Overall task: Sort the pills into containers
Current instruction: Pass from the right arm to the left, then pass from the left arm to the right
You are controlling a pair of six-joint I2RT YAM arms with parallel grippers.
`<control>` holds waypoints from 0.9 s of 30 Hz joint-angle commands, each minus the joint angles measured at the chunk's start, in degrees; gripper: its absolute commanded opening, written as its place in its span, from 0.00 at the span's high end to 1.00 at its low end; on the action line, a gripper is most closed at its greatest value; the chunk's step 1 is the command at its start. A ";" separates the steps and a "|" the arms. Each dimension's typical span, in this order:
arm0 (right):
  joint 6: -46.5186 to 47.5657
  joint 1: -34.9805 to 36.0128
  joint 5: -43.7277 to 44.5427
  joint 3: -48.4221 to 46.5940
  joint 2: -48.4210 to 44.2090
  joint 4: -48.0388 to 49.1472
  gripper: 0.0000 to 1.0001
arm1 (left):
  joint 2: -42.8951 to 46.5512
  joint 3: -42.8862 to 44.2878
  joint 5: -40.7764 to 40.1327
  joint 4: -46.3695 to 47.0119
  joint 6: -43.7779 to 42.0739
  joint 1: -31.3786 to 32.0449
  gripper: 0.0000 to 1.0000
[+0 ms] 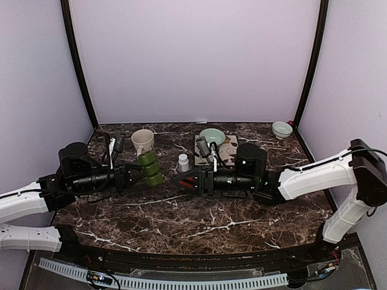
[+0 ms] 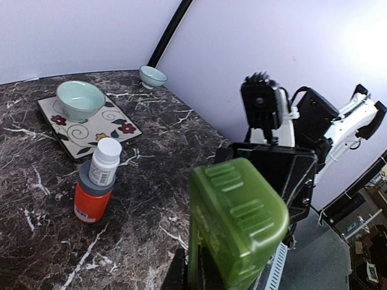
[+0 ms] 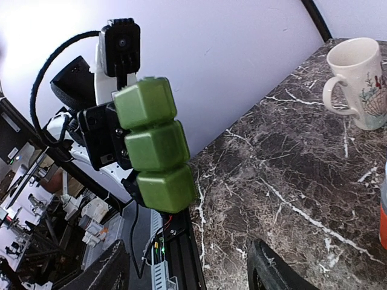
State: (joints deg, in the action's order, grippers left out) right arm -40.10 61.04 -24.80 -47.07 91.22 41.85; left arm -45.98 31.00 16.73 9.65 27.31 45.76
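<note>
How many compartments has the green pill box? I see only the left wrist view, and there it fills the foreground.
Observer: Three, joined in one strip. The right wrist view shows the pill box along its whole length.
Operator: Is the right end effector open?
Observer: Yes. The right end effector stands wide open and holds nothing.
Operator: Does anything stand outside my view?
Observer: Yes, a mug. It stands upright, just beyond the pill box in the top view.
</note>
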 commanded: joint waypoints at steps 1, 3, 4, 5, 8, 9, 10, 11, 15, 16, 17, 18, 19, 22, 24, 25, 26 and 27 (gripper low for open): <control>4.65 -0.77 5.24 1.36 -4.40 -3.19 0.33 | -4.62 3.77 -4.40 -9.29 -1.45 0.01 1.00; 6.00 -0.83 7.05 1.74 -5.53 -5.09 0.33 | -7.50 5.72 -6.48 -11.91 -1.78 0.60 1.00; 6.87 -0.83 8.11 1.80 -5.93 -6.42 0.33 | -8.98 7.01 -8.08 -13.63 -2.24 1.21 1.00; 7.62 -0.83 9.12 1.80 -6.25 -7.67 0.32 | -10.69 8.35 -10.18 -15.39 -2.67 1.92 1.00; 9.60 -0.74 12.32 1.54 -6.82 -11.54 0.32 | -16.55 13.40 -17.57 -21.84 -3.79 4.46 1.00; 9.96 -0.74 13.12 1.54 -6.85 -12.13 0.32 | -18.50 15.35 -20.23 -24.19 -4.10 5.56 1.00; 10.31 -0.78 13.75 1.35 -6.85 -13.03 0.32 | -20.35 17.01 -22.96 -26.16 -4.40 6.72 1.00; 10.60 -0.75 14.21 0.99 -6.58 -14.02 0.32 | -22.21 18.88 -25.37 -28.17 -4.72 7.85 1.00; 11.49 -0.04 17.06 -0.88 -5.06 -17.43 0.32 | -29.44 26.05 -33.14 -36.00 -5.00 12.42 1.00; 11.71 0.20 17.86 -1.26 -4.71 -18.13 0.32 | -30.96 27.42 -35.53 -38.08 -4.82 13.30 1.00; 11.90 0.49 18.60 -1.52 -4.39 -18.65 0.32 | -32.03 28.46 -36.89 -39.76 -4.64 14.06 1.00; 12.20 0.82 19.50 -1.76 -4.18 -19.19 0.32 | -32.82 29.17 -37.94 -41.33 -4.44 14.64 1.00; 12.30 1.10 20.35 -1.98 -3.85 -19.78 0.32 | -33.27 29.58 -38.62 -42.31 -4.07 15.04 1.00; 12.22 1.76 22.23 -2.54 -3.27 -21.14 0.32 | -32.53 29.02 -38.82 -42.41 -3.59 15.56 1.00; 11.75 2.05 23.48 -2.67 -3.03 -21.74 0.32 | -31.39 27.96 -37.80 -41.54 -3.81 15.59 1.00; 11.57 2.13 23.87 -2.74 -2.86 -22.05 0.32 | -30.91 27.32 -36.89 -41.00 -3.98 15.59 1.00; 11.39 2.20 24.42 -2.87 -2.77 -22.33 0.32 | -30.52 26.89 -35.86 -40.64 -4.07 15.59 1.00; 11.22 2.32 24.79 -2.98 -2.68 -22.64 0.32 | -30.29 26.37 -35.10 -40.48 -4.10 15.59 1.00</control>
State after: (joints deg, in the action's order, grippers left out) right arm -28.95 62.70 -3.62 -48.16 87.83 20.27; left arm -79.29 58.96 -18.79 -29.56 23.55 61.14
